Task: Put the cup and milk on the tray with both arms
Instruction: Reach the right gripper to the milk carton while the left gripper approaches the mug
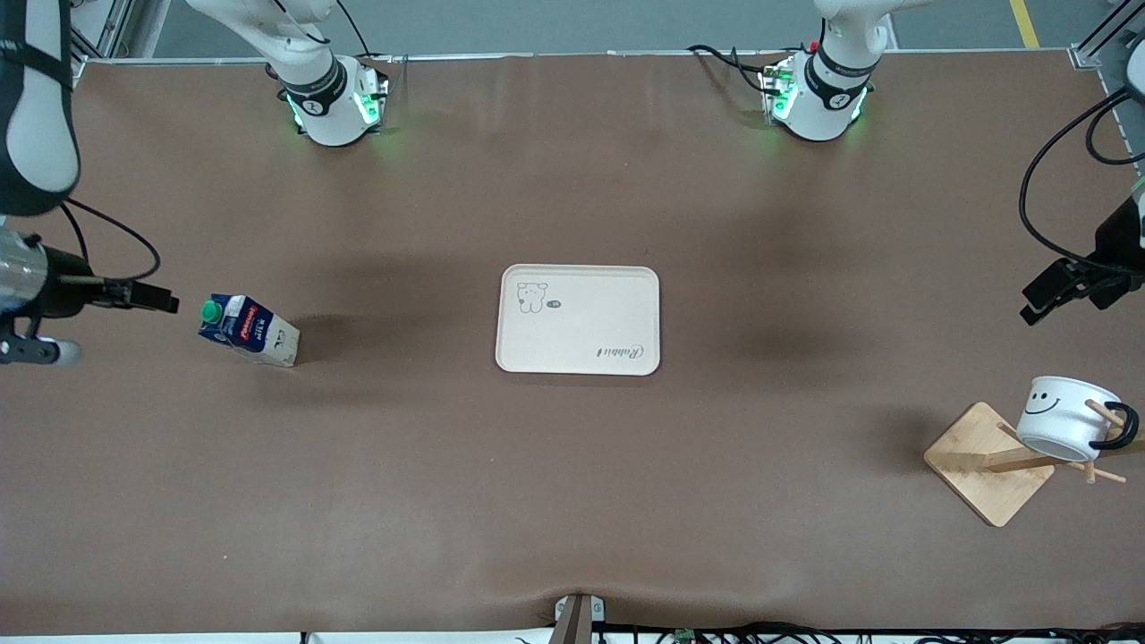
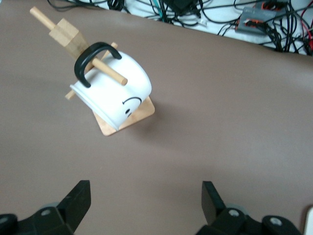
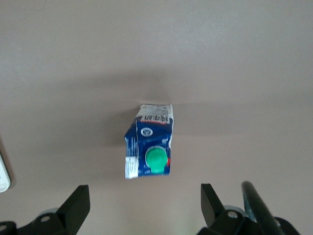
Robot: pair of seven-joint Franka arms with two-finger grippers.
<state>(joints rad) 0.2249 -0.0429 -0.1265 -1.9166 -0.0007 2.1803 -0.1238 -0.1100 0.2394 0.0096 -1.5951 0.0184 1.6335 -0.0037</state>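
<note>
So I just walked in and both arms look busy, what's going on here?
Nothing is held yet. The right gripper is open above the milk, which stands on the table toward the right arm's end. The left gripper is open above the cup, which hangs by its handle on a peg of the wooden stand toward the left arm's end. The tray lies bare mid-table between them.

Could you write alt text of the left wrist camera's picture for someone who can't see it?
A white smiley-face cup hangs by its black handle on a peg of a wooden stand on a brown table. The left end effector hovers above, fingers open, holding nothing.
</note>
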